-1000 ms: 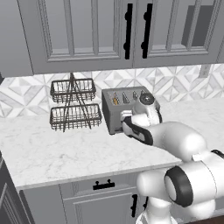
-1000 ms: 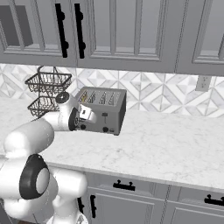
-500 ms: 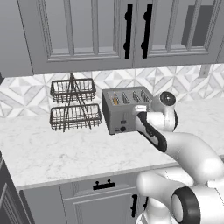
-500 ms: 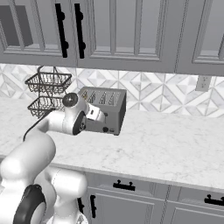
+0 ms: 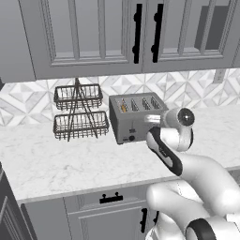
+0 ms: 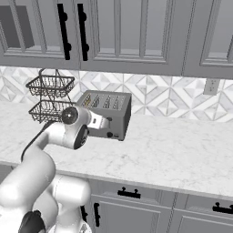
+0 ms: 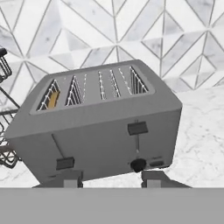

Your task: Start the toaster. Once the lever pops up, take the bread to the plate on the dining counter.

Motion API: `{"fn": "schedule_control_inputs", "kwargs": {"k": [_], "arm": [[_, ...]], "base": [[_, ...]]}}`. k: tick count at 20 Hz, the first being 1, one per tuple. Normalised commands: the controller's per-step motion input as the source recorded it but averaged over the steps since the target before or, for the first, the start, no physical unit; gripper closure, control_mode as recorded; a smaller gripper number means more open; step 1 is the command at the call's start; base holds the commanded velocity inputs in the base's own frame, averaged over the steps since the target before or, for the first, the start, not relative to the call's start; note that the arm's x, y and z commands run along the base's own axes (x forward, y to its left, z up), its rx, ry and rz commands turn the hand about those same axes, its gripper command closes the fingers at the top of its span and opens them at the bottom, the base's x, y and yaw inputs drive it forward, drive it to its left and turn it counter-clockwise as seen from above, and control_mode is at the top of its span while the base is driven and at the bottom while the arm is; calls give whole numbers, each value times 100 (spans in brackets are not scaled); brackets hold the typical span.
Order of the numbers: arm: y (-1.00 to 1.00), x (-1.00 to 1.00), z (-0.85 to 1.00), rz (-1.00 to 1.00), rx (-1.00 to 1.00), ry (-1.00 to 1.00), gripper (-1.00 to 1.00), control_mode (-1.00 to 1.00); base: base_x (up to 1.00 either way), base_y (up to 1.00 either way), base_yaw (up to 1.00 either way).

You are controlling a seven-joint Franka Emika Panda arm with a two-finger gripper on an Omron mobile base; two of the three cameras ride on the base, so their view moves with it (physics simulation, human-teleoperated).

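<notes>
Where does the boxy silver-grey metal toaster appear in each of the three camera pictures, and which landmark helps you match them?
Left base view: boxy silver-grey metal toaster at centre, right of the black two-tier wire basket rack.
Right base view: toaster left of centre, rack to its left.
Hand view: toaster across the middle, rack at the left edge.
Shared landmark: the rack.

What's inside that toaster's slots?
The toaster holds a tan slice, the bread, in its leftmost slot. The other slots show only wire guides; the bread's lower part is hidden.

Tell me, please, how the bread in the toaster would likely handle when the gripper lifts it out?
The bread looks thin and stiff, probably light. Sunk deep in the toaster slot, it offers little edge, so a pinch may slip or crumble it.
</notes>
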Motion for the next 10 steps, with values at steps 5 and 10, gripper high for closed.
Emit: {"fn": "schedule_control_inputs", "kwargs": {"k": [5,10], "arm": [[6,-11,36,2,-8,-18,-100,-100],[50,0,43,0,-19,-1,-100,-100]], "base": [[0,0,0],[0,0,0]]}}
